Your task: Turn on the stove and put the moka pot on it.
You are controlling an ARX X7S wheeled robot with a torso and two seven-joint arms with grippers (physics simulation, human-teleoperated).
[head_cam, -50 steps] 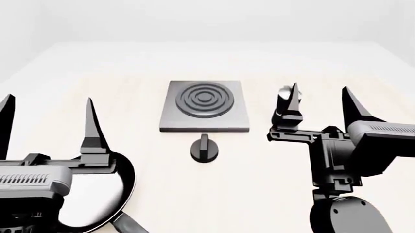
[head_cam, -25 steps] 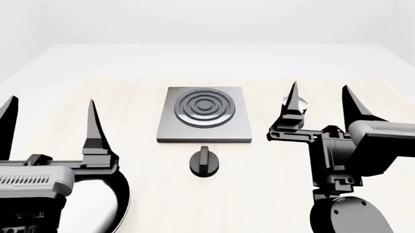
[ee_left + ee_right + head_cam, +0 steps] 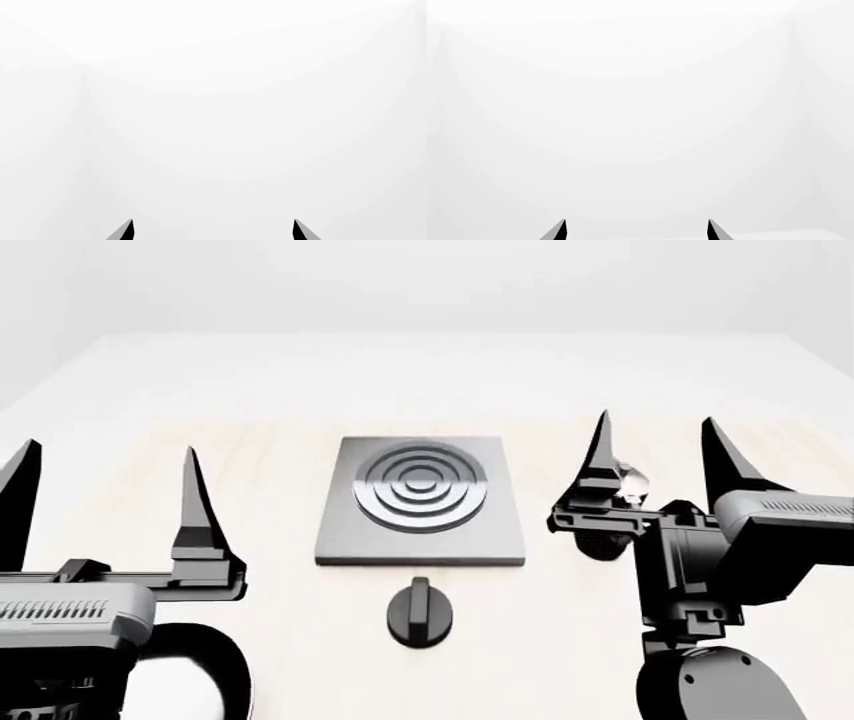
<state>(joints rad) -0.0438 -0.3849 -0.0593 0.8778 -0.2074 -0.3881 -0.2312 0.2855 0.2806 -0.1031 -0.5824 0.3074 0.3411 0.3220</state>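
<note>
**Both pincers wide and empty above the tabletop, moka pot tucked behind the right one**

From the head camera I see the pale tabletop [image 3: 267, 460] filling most of the view, with white walls behind it. My two arms come next in size. The left pincer [image 3: 107, 465] stands with its two pointed fingers well apart and nothing between them; the right pincer [image 3: 657, 440] is likewise spread wide and holds nothing. Both point upward and away from me, raised over the near part of the tabletop.

The stove [image 3: 420, 502] lies flat in the middle of the tabletop, a square grey plate with raised concentric rings toward its far side. It sits between my two arms and touches neither.

At the near left, partly hidden under my left arm, I can make out the dark curved rim of a frying pan [image 3: 220, 665]; most of it is cut off or covered.

Just in front of the stove's near edge, apart from it, stands the small round black knob [image 3: 419, 612], its grip ridge pointing toward the stove.

The moka pot [image 3: 627, 480] is to the right of the stove, partly hidden behind the inner finger of my right pincer; its shiny silver top shows beside the finger and its black lower part below the pincer. I cannot tell whether the finger touches it.

My left wrist camera shows only white wall and two fingertips [image 3: 124, 231] far apart; the right wrist camera shows the same, with fingertips [image 3: 558, 231] equally spread.
</note>
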